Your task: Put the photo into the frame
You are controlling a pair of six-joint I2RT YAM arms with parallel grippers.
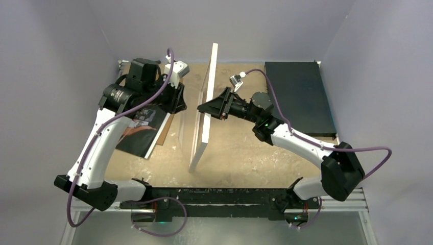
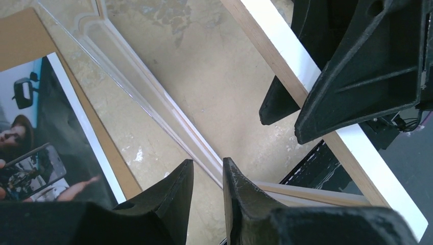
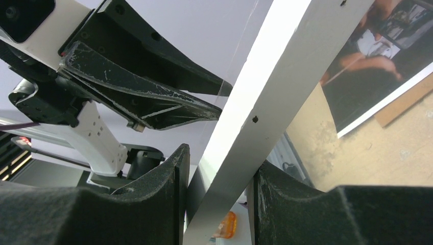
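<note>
The frame [image 1: 207,109] stands on its long edge in the middle of the table, white front, light wood back [image 2: 286,71]. My right gripper [image 1: 200,108] is shut on its upper rail, and the white rail [image 3: 255,117] fills the gap between both fingers. A clear pane [image 1: 188,127] leans just left of the frame, its edge [image 2: 153,97] running down to my left gripper [image 2: 208,171]. That gripper is open by a narrow gap with the pane's edge showing between its tips. The photo [image 1: 138,130] lies flat at the left, dark with a white border [image 2: 46,153].
A brown backing board [image 1: 162,133] lies under the photo, sticking out on its right side. A black rectangular mat [image 1: 298,97] lies at the back right. Grey walls close in the table on three sides. The arms' black base rail [image 1: 214,196] runs along the near edge.
</note>
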